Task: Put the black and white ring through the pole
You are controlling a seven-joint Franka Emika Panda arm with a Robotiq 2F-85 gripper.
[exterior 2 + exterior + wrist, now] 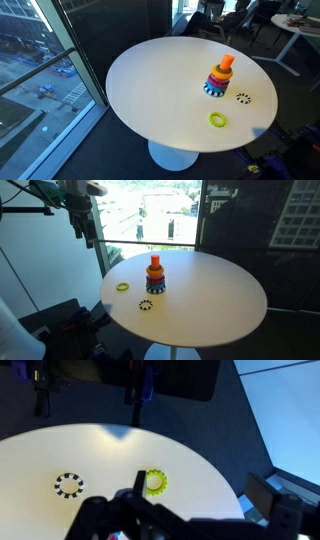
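The black and white ring lies flat on the round white table, in front of the ring stack; it shows in both exterior views and in the wrist view. The orange-red pole rises upright from a stack of coloured rings; it is out of the wrist view. My gripper hangs high above the table's edge, well away from ring and pole. In the wrist view the gripper is open and empty, its fingers spread wide.
A plain yellow-green ring lies near the table edge beside the black and white ring. Tall windows stand behind the table. Office furniture stands further back. The table drops to dark floor.
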